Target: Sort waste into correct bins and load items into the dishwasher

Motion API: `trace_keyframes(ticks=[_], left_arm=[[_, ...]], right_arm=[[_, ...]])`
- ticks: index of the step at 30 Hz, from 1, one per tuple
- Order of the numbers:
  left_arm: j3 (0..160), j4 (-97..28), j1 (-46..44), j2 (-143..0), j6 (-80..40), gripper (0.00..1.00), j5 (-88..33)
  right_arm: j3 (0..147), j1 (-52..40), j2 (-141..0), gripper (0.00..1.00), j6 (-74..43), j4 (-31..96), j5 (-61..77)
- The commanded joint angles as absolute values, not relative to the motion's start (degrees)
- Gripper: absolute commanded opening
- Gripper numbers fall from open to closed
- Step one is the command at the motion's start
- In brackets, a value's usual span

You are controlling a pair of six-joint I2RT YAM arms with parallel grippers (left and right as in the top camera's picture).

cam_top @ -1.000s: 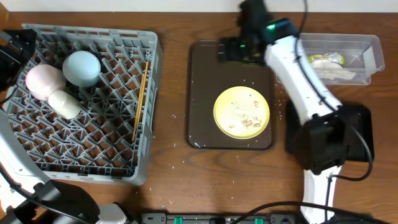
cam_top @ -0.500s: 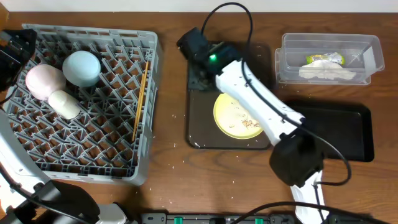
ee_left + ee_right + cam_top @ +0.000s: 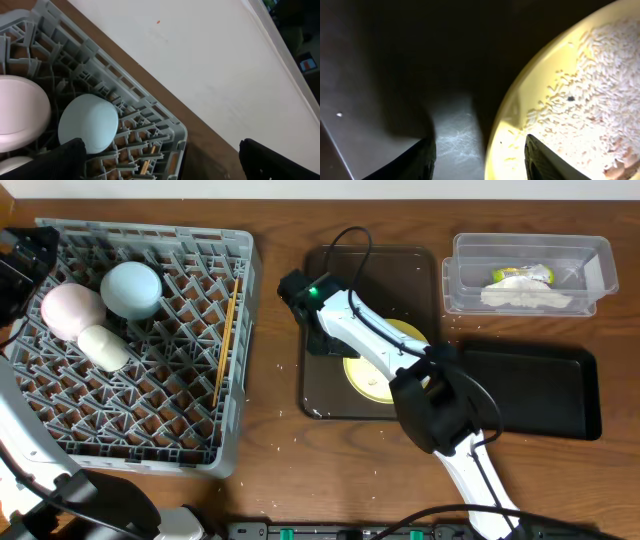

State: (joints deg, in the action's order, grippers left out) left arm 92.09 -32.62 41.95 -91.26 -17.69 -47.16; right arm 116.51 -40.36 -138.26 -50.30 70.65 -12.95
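Note:
The yellow plate [image 3: 366,381] with rice crumbs [image 3: 610,75] lies on the brown tray [image 3: 400,265]. My right gripper [image 3: 320,338] is open low over the tray, its fingers [image 3: 480,157] straddling the plate's left rim [image 3: 520,115]. The grey rack [image 3: 150,420] holds the pink bowl [image 3: 68,310], blue bowl [image 3: 131,288], white cup [image 3: 103,347] and chopsticks [image 3: 225,340]. My left gripper [image 3: 172,165] is open and empty above the rack's far left corner [image 3: 25,255]. The blue bowl [image 3: 87,125] shows in the left wrist view.
The clear tub [image 3: 460,270] at the back right holds the yellow-green wrapper [image 3: 520,276] and white napkin [image 3: 525,298]. The black tray [image 3: 540,390] lies in front of it. Loose crumbs dot the table near the brown tray.
My right arm has swung left from over the brown tray's back edge and come down at the plate's left rim. The black tray is uncovered. The left arm has not moved.

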Motion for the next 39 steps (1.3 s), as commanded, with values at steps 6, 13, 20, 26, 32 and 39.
trace_keyframes(ticks=[6,13,20,26,32,39], left_arm=[[92.1,-32.5,42.1,-90.1,-16.5,0.98,-46.9],[92.1,-32.5,42.1,-90.1,-16.5,0.98,-46.9],[92.1,-32.5,42.1,-90.1,-16.5,0.99,-46.9],[92.1,-32.5,42.1,-90.1,-16.5,0.99,-46.9],[92.1,-32.5,42.1,-90.1,-16.5,0.99,-46.9],[92.1,-32.5,42.1,-90.1,-16.5,0.99,-46.9]], right_arm=[[117.1,-40.1,-138.6,0.29,-50.1,71.8,-14.8],[115.6,-39.7,-138.9,0.29,-48.6,72.2,-14.9],[114.8,-39.8,-138.9,0.13,-46.5,72.2,-14.9],[114.9,-39.8,-138.9,0.01,-44.8,73.7,-14.8],[115.9,-39.7,-138.9,0.01,-43.5,77.9,-17.6],[118.7,-39.8,-138.9,0.01,-41.1,82.0,-18.2]])
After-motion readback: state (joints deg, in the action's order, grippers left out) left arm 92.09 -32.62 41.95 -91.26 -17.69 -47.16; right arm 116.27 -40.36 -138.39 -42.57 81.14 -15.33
